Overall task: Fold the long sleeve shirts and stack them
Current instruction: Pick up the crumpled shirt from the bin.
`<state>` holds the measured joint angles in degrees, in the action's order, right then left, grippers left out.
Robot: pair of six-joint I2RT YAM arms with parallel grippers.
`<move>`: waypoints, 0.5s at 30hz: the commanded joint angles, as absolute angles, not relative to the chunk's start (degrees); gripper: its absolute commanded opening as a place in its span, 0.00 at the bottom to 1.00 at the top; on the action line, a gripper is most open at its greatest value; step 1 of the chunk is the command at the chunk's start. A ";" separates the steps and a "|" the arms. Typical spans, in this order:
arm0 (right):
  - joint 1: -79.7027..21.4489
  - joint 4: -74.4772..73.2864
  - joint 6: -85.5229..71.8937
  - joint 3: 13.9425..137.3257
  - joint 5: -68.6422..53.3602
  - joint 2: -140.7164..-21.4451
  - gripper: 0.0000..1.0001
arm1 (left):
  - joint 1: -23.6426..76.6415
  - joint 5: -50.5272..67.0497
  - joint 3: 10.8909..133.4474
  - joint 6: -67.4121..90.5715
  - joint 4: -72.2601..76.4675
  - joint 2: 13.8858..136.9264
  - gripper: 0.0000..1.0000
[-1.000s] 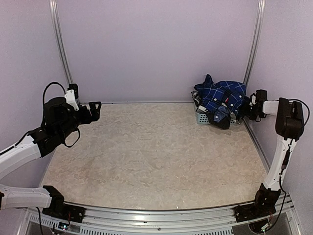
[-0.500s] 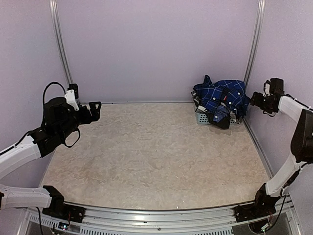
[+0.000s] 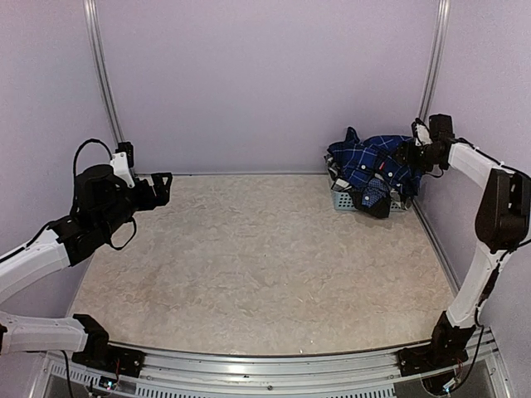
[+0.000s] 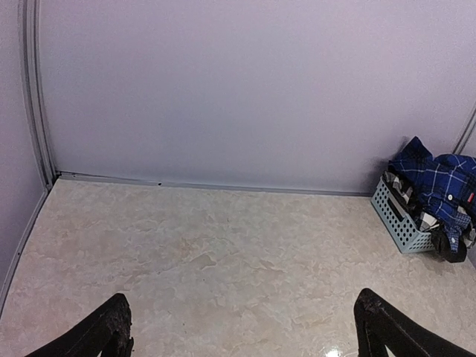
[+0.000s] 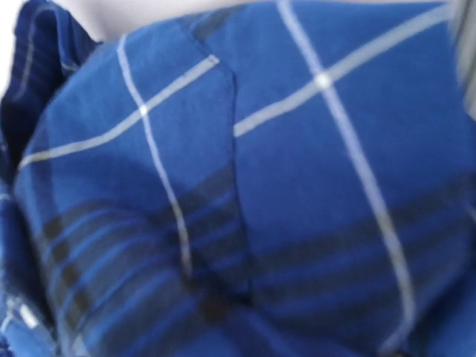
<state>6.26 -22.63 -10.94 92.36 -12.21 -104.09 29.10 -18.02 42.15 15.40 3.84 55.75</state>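
Navy plaid shirt (image 3: 377, 159) sits heaped in the grey-blue basket (image 3: 341, 200) at the far right corner of the table (image 3: 249, 257). We see the left fingers (image 4: 104, 336) spread wide, holding nothing; the right fingers (image 3: 411, 154) are at the heap, and we cannot tell how far they are open.

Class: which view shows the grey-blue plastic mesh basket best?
Left wrist: the grey-blue plastic mesh basket shows its holed side wall. Top external shows only a corner under shirts; right wrist, only navy plaid cloth.

2 arms (image 3: 37, 257) (image 3: 489, 207), 1 basket (image 3: 340, 200), 1 navy plaid shirt (image 3: 377, 157), 1 checked shirt (image 4: 424, 219)
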 commanded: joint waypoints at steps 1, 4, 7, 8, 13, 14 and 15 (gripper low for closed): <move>5.52 -26.82 -8.80 98.86 -13.52 -109.87 0.82 | 29.62 -18.13 43.48 15.12 3.61 55.58 0.99; 4.28 -27.62 -7.32 101.82 -12.84 -113.08 0.77 | 29.62 -18.14 43.68 15.20 3.39 55.88 0.99; 2.86 -27.13 -6.30 102.83 -11.06 -114.38 0.65 | 29.62 -18.25 43.23 15.21 3.53 55.81 0.99; 2.48 -27.23 -6.20 103.24 -11.01 -114.53 0.56 | 29.62 -18.26 43.09 15.21 3.66 55.81 0.99; 0.70 -23.95 -8.02 100.42 -15.39 -107.49 0.05 | 29.71 -17.53 43.79 15.31 3.27 56.39 0.99; 0.24 -23.83 -7.97 100.45 -15.70 -105.53 0.00 | 29.71 -17.55 43.93 15.30 3.10 56.42 0.99; -1.27 -24.33 -7.75 101.14 -15.71 -103.85 0.00 | 29.71 -17.50 43.98 15.34 3.08 56.34 0.99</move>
<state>1.89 -25.87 -7.70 100.62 -12.64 -112.64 29.32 -18.00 42.17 15.40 3.81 55.92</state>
